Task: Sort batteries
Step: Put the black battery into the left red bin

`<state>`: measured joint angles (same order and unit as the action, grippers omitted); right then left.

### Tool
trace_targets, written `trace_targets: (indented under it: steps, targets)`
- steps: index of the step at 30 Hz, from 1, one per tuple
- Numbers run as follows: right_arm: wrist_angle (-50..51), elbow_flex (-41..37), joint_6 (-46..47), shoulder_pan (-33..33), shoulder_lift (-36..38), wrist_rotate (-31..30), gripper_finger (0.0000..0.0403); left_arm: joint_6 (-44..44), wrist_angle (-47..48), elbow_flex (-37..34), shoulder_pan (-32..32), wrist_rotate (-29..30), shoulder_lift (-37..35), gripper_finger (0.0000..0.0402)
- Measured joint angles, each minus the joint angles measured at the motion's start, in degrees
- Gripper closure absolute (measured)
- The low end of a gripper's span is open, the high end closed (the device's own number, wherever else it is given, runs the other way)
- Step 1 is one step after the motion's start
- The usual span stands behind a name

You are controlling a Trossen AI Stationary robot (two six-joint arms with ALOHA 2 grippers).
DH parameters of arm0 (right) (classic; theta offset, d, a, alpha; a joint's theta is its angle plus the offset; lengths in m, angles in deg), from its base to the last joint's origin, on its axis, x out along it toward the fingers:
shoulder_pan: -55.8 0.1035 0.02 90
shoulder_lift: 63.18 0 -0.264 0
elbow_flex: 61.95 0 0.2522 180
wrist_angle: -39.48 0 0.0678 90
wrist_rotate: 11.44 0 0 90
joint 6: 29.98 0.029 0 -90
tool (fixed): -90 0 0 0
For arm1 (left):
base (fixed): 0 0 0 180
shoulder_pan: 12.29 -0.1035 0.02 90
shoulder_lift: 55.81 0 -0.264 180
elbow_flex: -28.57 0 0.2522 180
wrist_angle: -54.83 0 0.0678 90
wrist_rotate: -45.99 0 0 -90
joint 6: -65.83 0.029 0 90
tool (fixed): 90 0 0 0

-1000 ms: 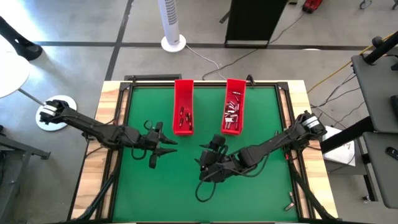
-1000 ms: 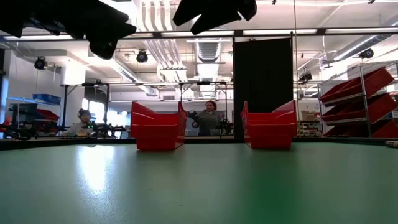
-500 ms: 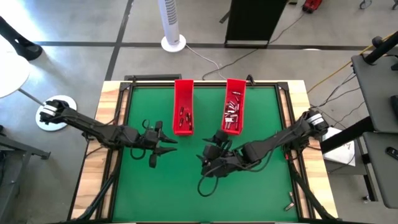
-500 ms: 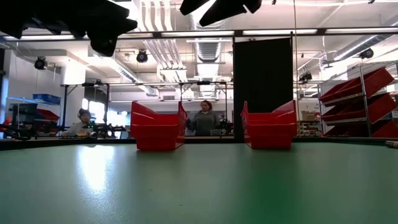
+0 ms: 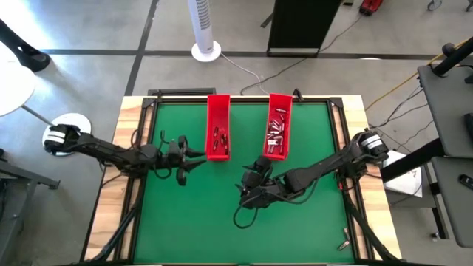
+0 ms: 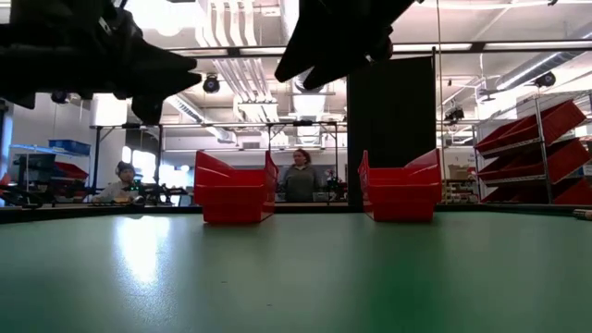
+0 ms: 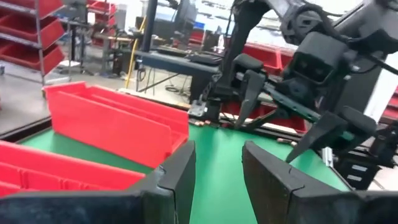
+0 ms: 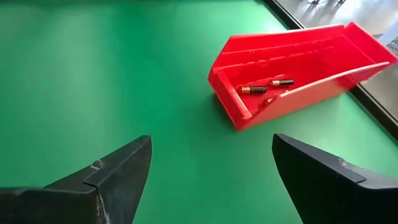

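- Fingers of the right gripper [image 8: 208, 180] stand wide apart in its wrist view with nothing between them; we see the arm reach in from the table's right side, its gripper [image 5: 247, 193] hanging over bare green mat near the table's middle.
- We find the left gripper [image 5: 194, 157] just beside the left red tray [image 5: 217, 127], pointing at it, the arm stretched in high from the left; its own camera shows the fingers [image 7: 180, 171] a narrow gap apart, with nothing seen between them.
- Past the right gripper lies one red tray [image 8: 292, 68], and in it we count two batteries [image 8: 266, 86] clearly (a third is half hidden by the wall), lying flat with their long axes roughly along the tray.
- From above we count two red trays, both running lengthwise away from the arms; the right red tray [image 5: 278, 125] holds many more batteries [image 5: 275, 137], lying at mixed angles, too small for us to count.
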<state>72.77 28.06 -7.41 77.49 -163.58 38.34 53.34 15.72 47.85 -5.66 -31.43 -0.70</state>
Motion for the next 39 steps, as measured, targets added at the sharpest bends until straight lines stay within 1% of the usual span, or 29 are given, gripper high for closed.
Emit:
trace_targets:
  steps: [5, 10, 13, 16, 20, 22, 25, 27, 30, 31, 35, 39]
  targets:
    - [-2.0, -0.5, -0.9, -0.2, 0.2, -0.3, 0.0073, -0.1, 0.4, 0.2, -0.8, 0.8, 1.1, 0.0277]
    - [-2.3, 0.5, -2.6, -0.3, 0.3, -0.3, 0.0073, -0.1, -0.1, 0.1, -1.3, 1.8, 1.3, 0.0240]
    - [-2.2, 0.4, -2.6, -0.3, 0.3, -0.3, 0.0077, 2.3, -1.1, 0.1, -1.3, 1.9, 0.7, 0.0216]
    - [-2.3, 0.4, -2.7, 0.1, 0.3, -0.3, 0.0083, 4.5, 0.4, 0.1, -1.1, 1.9, -2.5, 0.0205]
    - [-2.2, 0.4, -2.7, 1.7, 0.4, -0.6, 0.0089, 6.7, 7.6, 0.0, -1.1, 1.9, -10.3, 0.0204]
    - [-2.1, 0.4, -2.7, 2.6, 0.4, -1.6, 0.0092, 7.3, 11.0, 0.0, -1.1, 0.0, -14.6, 0.0207]
    - [-2.1, 0.4, -2.5, 3.4, 0.4, -1.8, 0.0094, 7.5, 12.6, 0.0, -1.1, -6.8, -19.8, 0.0211]
    - [-2.1, 0.4, -2.2, 3.5, 0.4, -1.8, 0.0092, 7.4, 12.5, 0.0, -1.1, -11.2, -21.6, 0.0213]
    - [-2.3, 0.4, -2.2, 3.5, 0.4, -1.9, 0.0088, 7.5, 12.5, -0.2, -1.1, -17.6, -22.3, 0.0218]
    - [-2.3, 0.4, -2.2, 3.3, 0.4, -1.9, 0.0087, 7.5, 12.5, -0.3, -1.0, -18.4, -22.2, 0.0219]
    - [-2.4, 0.4, -1.6, 2.8, 0.4, -1.9, 0.0085, 7.9, 11.6, -0.5, -1.1, -18.5, -21.5, 0.0221]
    - [-2.1, 0.3, -1.6, 2.7, 1.1, -1.9, 0.0092, 9.2, 11.8, -1.3, -1.1, -18.4, -22.2, 0.0222]
